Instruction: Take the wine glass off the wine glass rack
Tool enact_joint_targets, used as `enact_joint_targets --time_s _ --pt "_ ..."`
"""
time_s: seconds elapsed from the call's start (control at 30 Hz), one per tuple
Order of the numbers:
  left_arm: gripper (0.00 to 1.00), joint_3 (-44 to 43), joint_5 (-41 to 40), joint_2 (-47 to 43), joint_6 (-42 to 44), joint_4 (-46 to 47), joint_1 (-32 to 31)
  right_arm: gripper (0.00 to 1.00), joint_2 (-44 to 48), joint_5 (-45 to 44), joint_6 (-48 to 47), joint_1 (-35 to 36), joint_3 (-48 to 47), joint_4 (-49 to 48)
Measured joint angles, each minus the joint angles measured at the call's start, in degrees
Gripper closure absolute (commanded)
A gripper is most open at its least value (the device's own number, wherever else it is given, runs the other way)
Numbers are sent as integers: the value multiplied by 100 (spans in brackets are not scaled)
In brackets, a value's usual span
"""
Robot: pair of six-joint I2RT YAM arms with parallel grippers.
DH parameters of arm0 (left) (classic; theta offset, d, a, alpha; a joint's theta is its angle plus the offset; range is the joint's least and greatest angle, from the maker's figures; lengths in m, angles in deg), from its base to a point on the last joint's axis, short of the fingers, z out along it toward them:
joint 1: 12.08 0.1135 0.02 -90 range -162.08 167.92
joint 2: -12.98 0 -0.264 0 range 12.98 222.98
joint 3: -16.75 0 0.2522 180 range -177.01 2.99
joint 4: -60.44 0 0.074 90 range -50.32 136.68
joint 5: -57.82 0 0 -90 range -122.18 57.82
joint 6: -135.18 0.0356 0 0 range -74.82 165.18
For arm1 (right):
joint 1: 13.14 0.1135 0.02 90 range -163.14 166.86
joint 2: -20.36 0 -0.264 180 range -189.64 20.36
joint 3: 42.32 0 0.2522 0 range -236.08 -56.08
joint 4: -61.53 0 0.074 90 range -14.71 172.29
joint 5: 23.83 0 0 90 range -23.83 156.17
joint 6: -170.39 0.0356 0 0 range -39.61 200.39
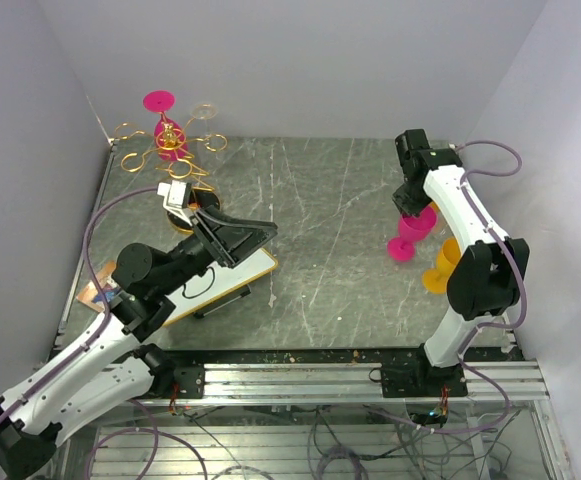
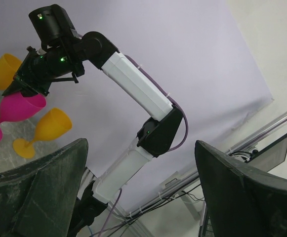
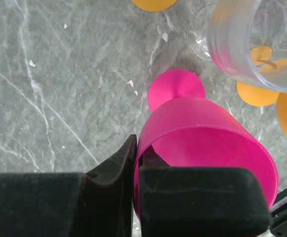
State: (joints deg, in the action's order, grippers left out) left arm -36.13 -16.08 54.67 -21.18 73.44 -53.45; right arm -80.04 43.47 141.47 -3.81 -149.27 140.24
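Right claw [image 3: 136,165] clamped shut on the rim of a pink wine glass [image 3: 197,133], one finger inside the bowl, one outside. Held glass is at the right side of the desk [image 1: 320,230], foot down toward the marbled surface; whether the foot touches it cannot be told. An orange glass [image 1: 440,268] and a clear glass [image 3: 252,44] just beside it. Left claw [image 2: 141,148] wide open, nothing between its fingers, above a white board [image 1: 232,277] at left, pointed toward the right arm. Wine glass rack [image 1: 170,145] stands at the far left corner of the desk, well apart from the held glass. A second pink glass [image 1: 159,101] and a clear stem glass [image 1: 203,110] hang from its loops, feet up.
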Motion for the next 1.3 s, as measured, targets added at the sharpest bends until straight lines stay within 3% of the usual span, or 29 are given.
enact_joint_targets --time_s 0.37,0.73,1.03,1.2,1.3 --pt "0 -437 -254 -323 455 -962 0 99 -173 -15 107 0 107 -212" --pt "0 -511 -308 -341 619 -1318 0 78 -199 -48 92 0 289 -380" --pt "0 -546 -323 -260 684 -1438 0 48 -59 -39 15 0 188 -212" --pt "0 -662 -417 -260 811 -1705 0 18 450 39 -144 0 190 -105" --pt "0 -772 -518 -260 925 -1961 0 12 922 63 -304 2 243 -111"
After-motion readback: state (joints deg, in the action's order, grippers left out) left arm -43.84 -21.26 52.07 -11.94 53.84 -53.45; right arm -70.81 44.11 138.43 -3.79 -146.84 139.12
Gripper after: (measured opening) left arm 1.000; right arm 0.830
